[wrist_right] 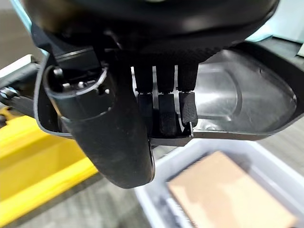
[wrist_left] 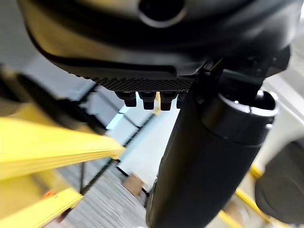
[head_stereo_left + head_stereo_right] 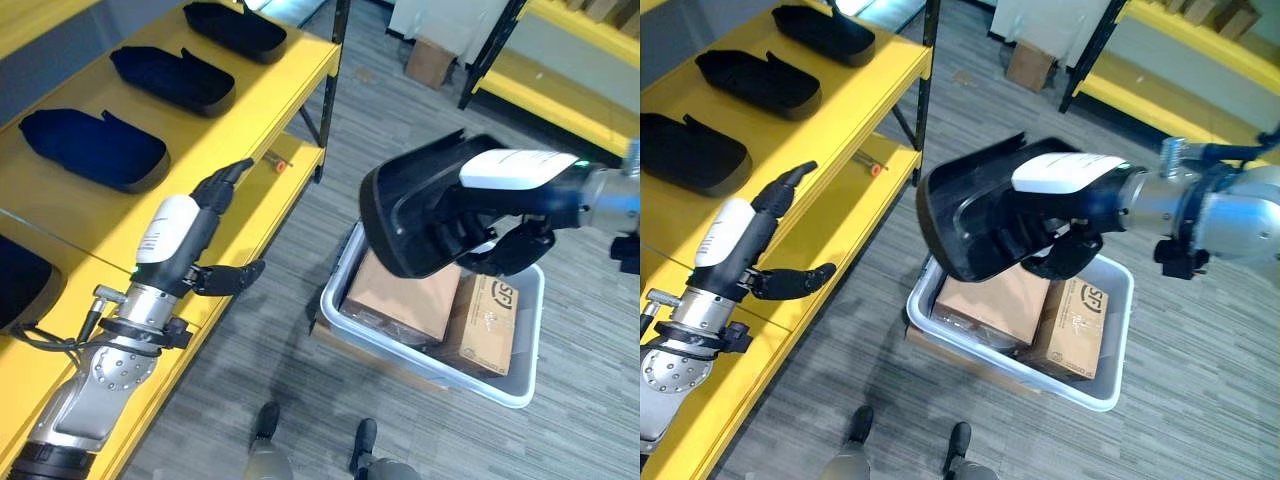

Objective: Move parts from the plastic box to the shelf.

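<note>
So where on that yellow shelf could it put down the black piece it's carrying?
On the bare yellow shelf between the nearest full black part and the left hand. Farther back it is crowded with parts. The right hand holds the piece.

A glossy black moulded part (image 3: pixel 970 225), a shallow shell, is hanging tilted in the curled fingers of the right hand (image 3: pixel 1060 225), well above the grey plastic box (image 3: pixel 1095 370), well apart from the yellow shelf (image 3: pixel 855 95).
</note>
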Tool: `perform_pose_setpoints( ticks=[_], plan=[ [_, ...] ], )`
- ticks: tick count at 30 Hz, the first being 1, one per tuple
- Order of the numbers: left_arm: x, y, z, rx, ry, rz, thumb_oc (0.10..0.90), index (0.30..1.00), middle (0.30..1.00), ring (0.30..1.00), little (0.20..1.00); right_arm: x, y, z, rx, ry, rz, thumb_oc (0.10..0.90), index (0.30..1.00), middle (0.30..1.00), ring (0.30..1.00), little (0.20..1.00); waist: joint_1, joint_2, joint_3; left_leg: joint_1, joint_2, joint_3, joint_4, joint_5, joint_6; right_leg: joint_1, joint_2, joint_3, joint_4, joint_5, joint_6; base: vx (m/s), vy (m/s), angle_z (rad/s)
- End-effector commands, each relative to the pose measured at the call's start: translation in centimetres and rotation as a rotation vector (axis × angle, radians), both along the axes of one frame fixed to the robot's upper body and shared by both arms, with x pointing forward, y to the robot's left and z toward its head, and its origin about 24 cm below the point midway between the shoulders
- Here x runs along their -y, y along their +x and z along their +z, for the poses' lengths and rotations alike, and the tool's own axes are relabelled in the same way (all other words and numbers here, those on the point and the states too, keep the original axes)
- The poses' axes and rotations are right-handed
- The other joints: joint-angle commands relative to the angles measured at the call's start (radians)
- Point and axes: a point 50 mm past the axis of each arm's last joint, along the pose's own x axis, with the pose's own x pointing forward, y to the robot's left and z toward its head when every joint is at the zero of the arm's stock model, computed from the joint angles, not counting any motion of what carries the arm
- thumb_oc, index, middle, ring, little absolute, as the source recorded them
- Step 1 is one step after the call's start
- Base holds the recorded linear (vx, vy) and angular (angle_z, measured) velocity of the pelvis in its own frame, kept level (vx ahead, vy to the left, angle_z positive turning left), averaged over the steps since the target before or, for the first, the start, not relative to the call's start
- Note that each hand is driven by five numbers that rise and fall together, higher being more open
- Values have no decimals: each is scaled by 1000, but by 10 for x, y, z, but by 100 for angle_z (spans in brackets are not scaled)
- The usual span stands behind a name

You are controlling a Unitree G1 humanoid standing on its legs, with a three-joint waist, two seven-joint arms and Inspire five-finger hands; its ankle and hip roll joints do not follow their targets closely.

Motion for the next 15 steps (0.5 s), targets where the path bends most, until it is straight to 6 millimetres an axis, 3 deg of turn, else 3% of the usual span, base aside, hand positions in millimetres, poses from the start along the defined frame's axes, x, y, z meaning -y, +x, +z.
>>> perform_pose_setpoints(
  ticks=[1, 5, 15],
  plan=[
    [31, -12, 28, 199, 119, -209, 900, 1000, 1000, 1000, 1000, -19, 5, 15, 1, 79, 71, 400, 300, 300, 300, 300, -9, 4, -177, 123, 85, 75, -25, -141, -52, -29, -98, 65, 42, 30, 130, 0, 0, 0],
    [48, -14, 34, 267, 245, -293, 900, 1000, 1000, 1000, 1000, -29, 11, 11, -14, 82, 105, 400, 300, 300, 300, 300, -14, 13, -186, 134, 88, 82, -25, -146, -51, -19, -97, 72, 38, 28, 131, 19, 1, -3],
    [87, -20, 59, 508, 520, -494, 900, 1000, 1000, 1000, 1000, -47, 19, -3, -55, 127, 171, 400, 300, 300, 300, 300, -22, 3, -198, 146, 93, 93, -25, -156, -49, -1, -95, 76, 26, 27, 136, 9, -1, -3]
  ],
)
